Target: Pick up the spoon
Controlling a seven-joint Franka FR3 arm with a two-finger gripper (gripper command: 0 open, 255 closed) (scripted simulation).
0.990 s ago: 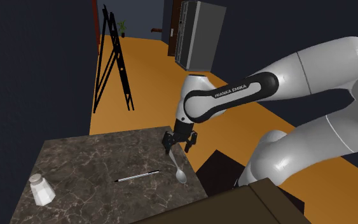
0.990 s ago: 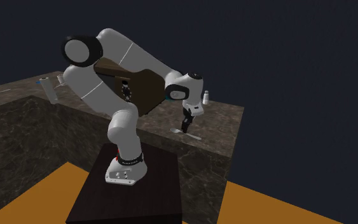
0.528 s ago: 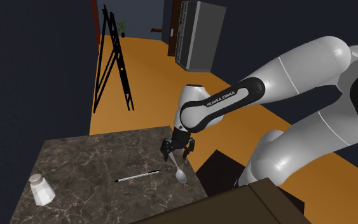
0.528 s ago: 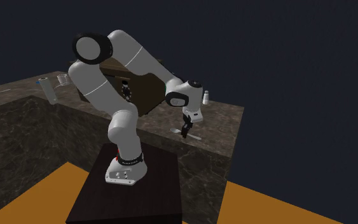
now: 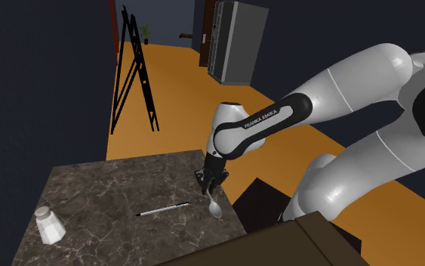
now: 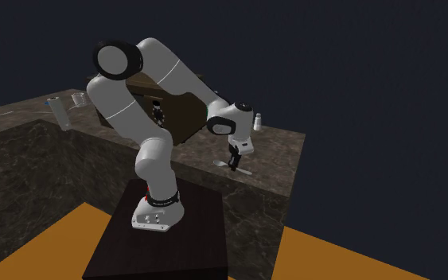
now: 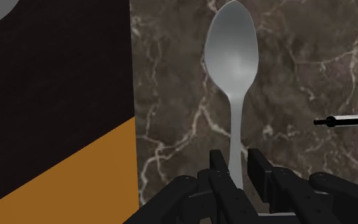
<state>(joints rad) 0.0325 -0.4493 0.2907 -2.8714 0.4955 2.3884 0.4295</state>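
Note:
A grey spoon (image 7: 233, 48) lies flat on the dark marbled table (image 5: 105, 189), close to the table's edge on the shoulder view's right. Its bowl (image 5: 215, 208) points toward the near edge. My black gripper (image 7: 236, 167) stands down over the handle and is closing on it, with a finger on each side and a small gap still left. The hand (image 5: 209, 184) points almost straight down at the tabletop. In the second exterior view the gripper (image 6: 232, 165) touches down on the table near its corner, the spoon (image 6: 243, 169) a pale streak beside it.
A thin black and white pen (image 5: 163, 209) lies a little to the spoon's side, its tip (image 7: 352, 119) near the fingers. A white shaker (image 5: 48, 225) stands at the table's near left corner in the shoulder view. A black box (image 5: 260, 200) sits below the table edge. A black ladder (image 5: 135, 72) stands on the orange floor.
The hand came down onto the spoon's handle and the fingers, apart a moment ago, have nearly closed on it. The spoon has not moved.

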